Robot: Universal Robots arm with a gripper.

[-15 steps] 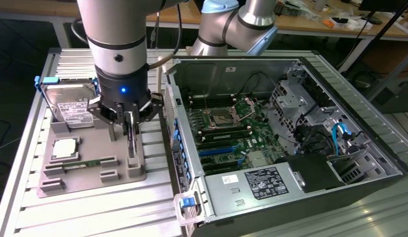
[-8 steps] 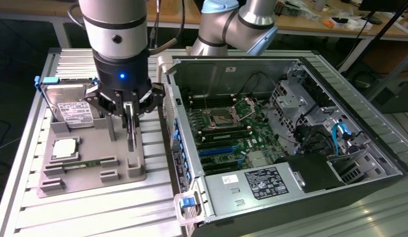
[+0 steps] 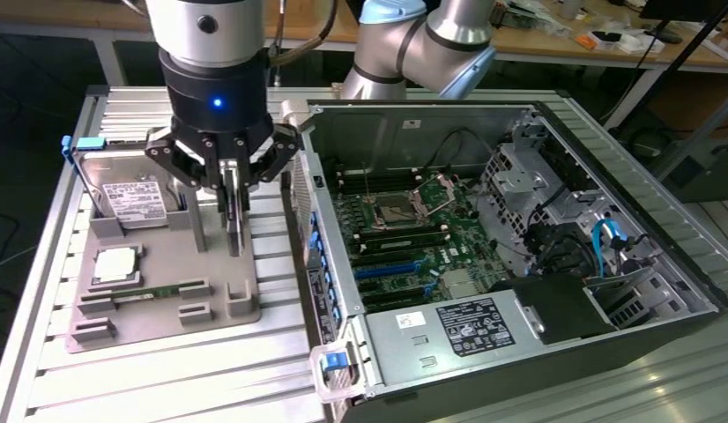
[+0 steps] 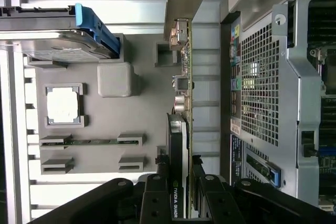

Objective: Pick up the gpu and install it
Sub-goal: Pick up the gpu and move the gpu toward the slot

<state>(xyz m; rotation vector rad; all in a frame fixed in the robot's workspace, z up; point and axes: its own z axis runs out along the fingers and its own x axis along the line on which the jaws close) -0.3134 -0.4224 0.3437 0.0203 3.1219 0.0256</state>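
**While jaws pinch it, gpu hangs upright over the tray**

Because the card must meet a slot edge-first, the gripper (image 3: pixel 231 196) holds the gpu (image 3: pixel 234 231) on edge, board vertical, hanging down from the fingers. Jaws are narrow and closed on the card. In the wrist view the black fingers (image 4: pixel 157 192) sandwich the cooler shroud right at the maker's label, and the thin board w/ its connectors runs away from the camera. Gripping the shroud side prob. leaves the contact edge and the end bracket free.

The card is over the grey parts tray (image 3: pixel 164 308), just beside the tray's upright posts and near the wall of the PC case (image 3: pixel 426 106). Its lower edge is well clear of the tray. It hangs clear, lifted out of its holder.

Other parts on the tray are apart from the gripper:
- HDD (image 3: pixel 135 198) stands in its cradle toward the exterior view's left.
- CPU (image 3: pixel 115 264) lies flat in its pocket.
- Memory stick (image 3: pixel 152 291) lies btwn its clips.

The case lies on its side, open face up, so the mobo (image 3: pixel 417 238) is reachable from above. The blue expansion slots (image 3: pixel 388 269) look bare. As I judge it, the pick is made, and the install isn't done.
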